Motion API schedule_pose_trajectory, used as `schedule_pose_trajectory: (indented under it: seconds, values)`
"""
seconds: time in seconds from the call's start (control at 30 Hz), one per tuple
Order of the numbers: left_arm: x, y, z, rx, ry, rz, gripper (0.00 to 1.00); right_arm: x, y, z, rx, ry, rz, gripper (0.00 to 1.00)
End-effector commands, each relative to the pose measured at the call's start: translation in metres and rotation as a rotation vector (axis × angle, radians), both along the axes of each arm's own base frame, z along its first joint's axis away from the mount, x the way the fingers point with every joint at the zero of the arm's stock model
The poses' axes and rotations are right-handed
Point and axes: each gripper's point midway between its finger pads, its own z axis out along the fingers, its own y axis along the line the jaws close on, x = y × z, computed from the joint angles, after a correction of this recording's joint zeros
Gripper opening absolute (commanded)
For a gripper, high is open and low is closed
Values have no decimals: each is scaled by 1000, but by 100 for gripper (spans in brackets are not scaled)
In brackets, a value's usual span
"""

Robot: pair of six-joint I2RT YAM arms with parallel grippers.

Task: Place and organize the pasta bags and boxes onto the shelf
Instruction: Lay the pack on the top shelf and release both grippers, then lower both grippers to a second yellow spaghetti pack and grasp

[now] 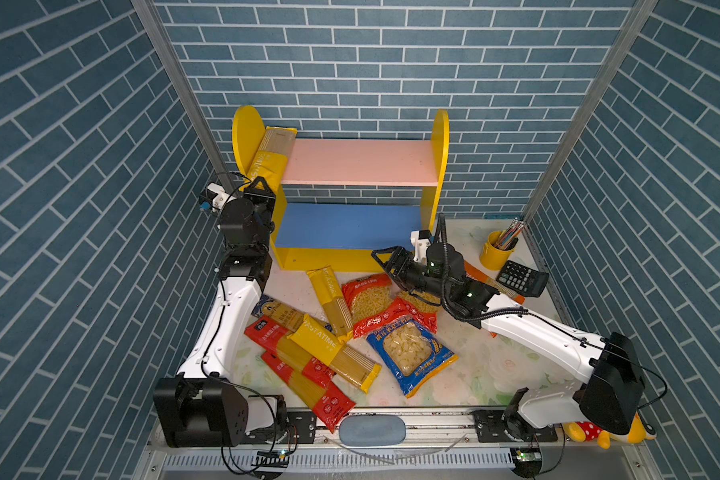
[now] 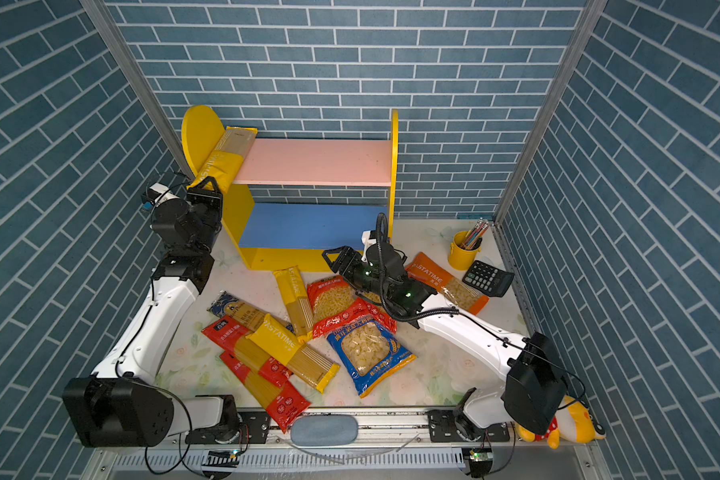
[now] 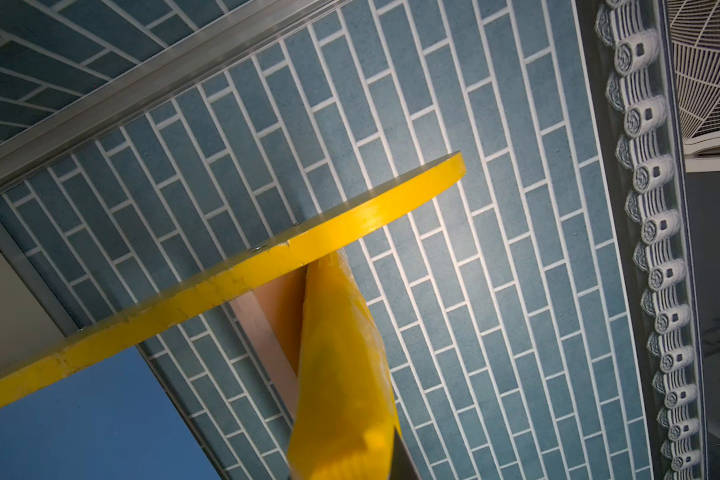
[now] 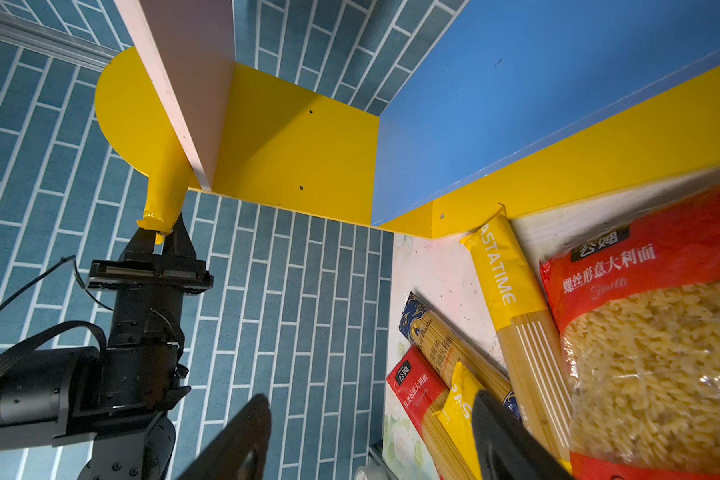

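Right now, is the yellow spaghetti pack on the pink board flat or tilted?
Tilted: the yellow spaghetti pack leans on the yellow side panel, lower end overhanging the pink board, pinched by the left gripper.

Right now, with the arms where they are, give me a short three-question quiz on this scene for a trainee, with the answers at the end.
1. Pick one: what is the left gripper shut on?
A) the yellow spaghetti pack
B) the red fusilli bag
C) the calculator
2. True or false: the right gripper is shut on a bag.
3. Fill the gap: the yellow spaghetti pack leans on the shelf's ___ upper board.

Key: 1 A; 2 false, its jaws stand open with nothing between them; 3 pink.
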Motion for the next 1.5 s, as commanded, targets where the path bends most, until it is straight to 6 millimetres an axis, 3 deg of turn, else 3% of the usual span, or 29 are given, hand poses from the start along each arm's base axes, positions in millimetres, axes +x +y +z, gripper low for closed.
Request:
schedule_pose_trajectory:
  seconds: [0.0, 0.17, 0.37, 0.47, 0.6, 0.73, 0.9, 1.0, 1.17, 1.23, 1.33, 1.47]
  values:
    - [-10, 7, 25, 12, -80, 17, 0, -1, -4, -7, 2, 12, -21, 77]
    - [-1, 14, 12, -1, -41, -11, 5, -1, -4, -8, -4, 11, -21, 77]
    - [-7, 10, 8, -6, -32, -44, 50, 0, -2, -15, -6, 24, -20, 77]
    - [-12, 10, 12, 17, -25, -50, 64, 0, 1, -19, -9, 32, -12, 76]
    - [-17, 6, 13, 29, -19, -79, 75, 1, 3, -23, -15, 39, -6, 76]
    - [-26, 1, 8, 39, 20, -114, 79, 0, 5, -25, -10, 43, -2, 76]
    - [-44, 11, -11, 7, 153, -143, 87, -2, 5, -30, -10, 48, -5, 76]
    - [-63, 21, -22, 2, 223, -123, 90, -2, 7, -34, -13, 54, 2, 76]
    - [-105, 28, -20, 125, 285, -75, 89, -5, 14, -48, -33, 76, 29, 76]
    - [-116, 23, -17, 168, 288, -91, 87, -7, 15, -50, -48, 66, 39, 76]
    - [-125, 11, -27, 185, 302, -148, 83, -11, 19, -52, -99, 28, 67, 73]
    - [-133, -4, -55, 183, 340, -214, 81, -21, 23, -70, -230, -12, 137, 60]
